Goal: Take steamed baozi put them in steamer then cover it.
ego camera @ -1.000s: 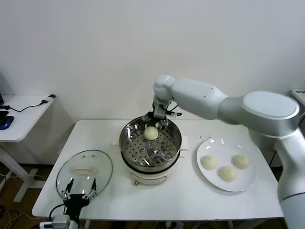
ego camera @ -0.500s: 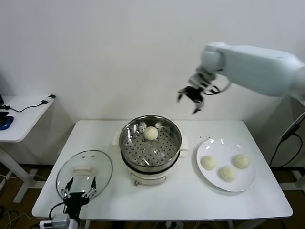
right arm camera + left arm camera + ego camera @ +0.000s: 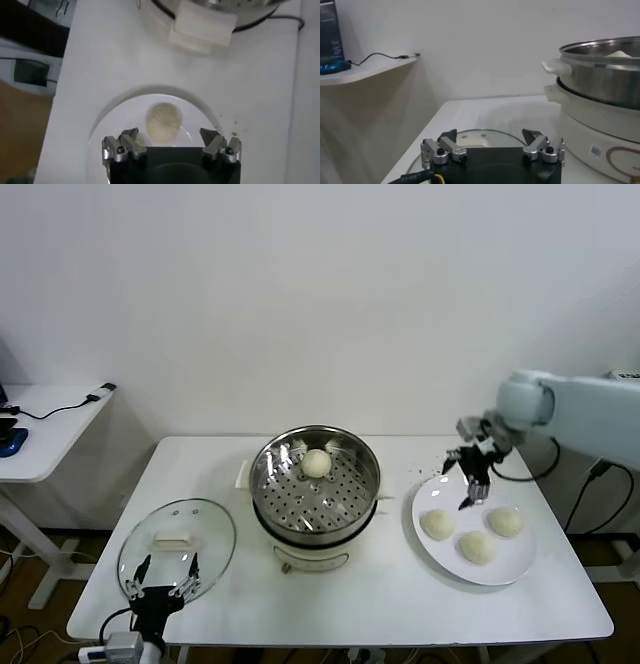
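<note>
Right gripper (image 3: 470, 481) has swung from behind steamer (image 3: 316, 489) to above white plate (image 3: 510, 566), jaws open, empty, pointing down over plate's far edge. One smooth cream bun (image 3: 316, 463) now lies alone in perforated steel basket, far side. Three round buns (image 3: 437, 524) sit on plate, right of steamer. Left gripper (image 3: 165, 584) parked at counter (image 3: 390, 599) front edge, jaws open, beside round glass lid (image 3: 200, 529).

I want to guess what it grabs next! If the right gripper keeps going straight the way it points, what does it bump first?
Most likely a baozi on the white plate: the right gripper, fingers open, points down at it. Which of the three is hard to tell.
</note>
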